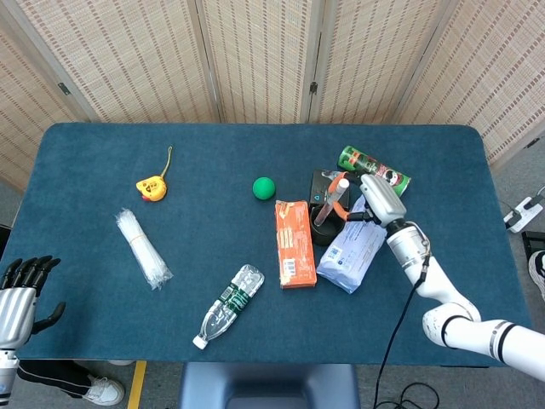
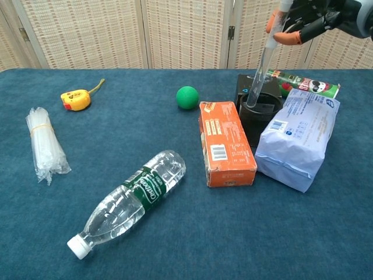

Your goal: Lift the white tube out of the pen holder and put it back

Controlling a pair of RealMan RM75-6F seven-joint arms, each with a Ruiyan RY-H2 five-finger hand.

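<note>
The white tube (image 2: 261, 67) stands tilted, its lower end just inside the rim of the black pen holder (image 2: 260, 119). My right hand (image 2: 312, 18) pinches its upper end between orange-tipped fingers. From the head view the same tube (image 1: 331, 198) slants over the pen holder (image 1: 322, 227), with the right hand (image 1: 368, 198) just to its right. My left hand (image 1: 19, 294) rests at the lower left, off the table, fingers apart and holding nothing.
An orange box (image 2: 225, 142) lies left of the holder and a pale blue bag (image 2: 298, 136) leans on its right. A green can (image 2: 303, 85) lies behind. A green ball (image 2: 187, 97), water bottle (image 2: 131, 202), straw bundle (image 2: 44, 146) and yellow tape measure (image 2: 76, 100) are spread leftward.
</note>
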